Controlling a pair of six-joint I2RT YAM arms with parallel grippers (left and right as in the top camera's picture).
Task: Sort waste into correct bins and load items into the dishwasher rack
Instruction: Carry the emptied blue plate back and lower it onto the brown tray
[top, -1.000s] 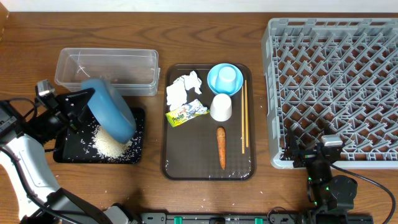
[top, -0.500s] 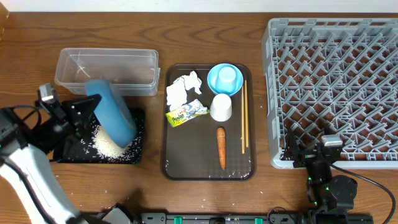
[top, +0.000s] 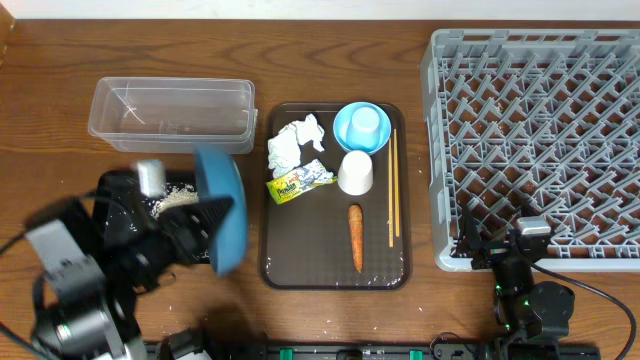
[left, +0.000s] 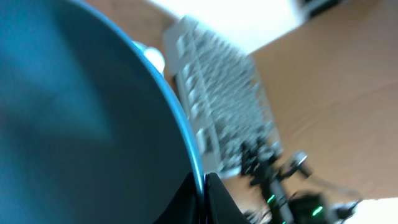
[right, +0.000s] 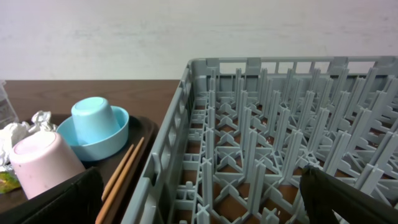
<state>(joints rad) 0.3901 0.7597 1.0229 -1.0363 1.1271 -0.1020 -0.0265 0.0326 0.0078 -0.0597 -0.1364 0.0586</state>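
Brown wooden tabletop (top: 330, 60) fills the overhead view, with a pale wall behind it in the right wrist view. Only the small yellow-green wrapper (top: 298, 181) carries writing, and all but its largest print is too small to read. It lies on the brown tray (top: 335, 270) beside the crumpled tissues (top: 290, 145). The same tray holds a light-blue bowl (top: 343, 130) with a small blue cup (right: 93, 115) upside down in it, a white cup (top: 355, 172) upside down, a carrot (top: 356, 237) and the chopsticks (top: 392, 190) along its right rim. At the left, the left gripper (top: 205, 215) is clamped on the rim of the blue dish (top: 222, 210). The dish is held up on edge over the right end of the black tray (top: 115, 200), its rim close to the brown tray's left edge. Rice (top: 175, 197) lies in the black tray, and the arm there is blurred. The clear tub (top: 170, 112) sits just behind the black tray. Bare wood runs along the back edge, and a narrow strip of it separates the brown tray from the grey rack (top: 540, 130), which runs off the right side of the view. The right gripper (right: 199, 202) has its jaws spread wide at the rack's near wall, low at the front right of the table.
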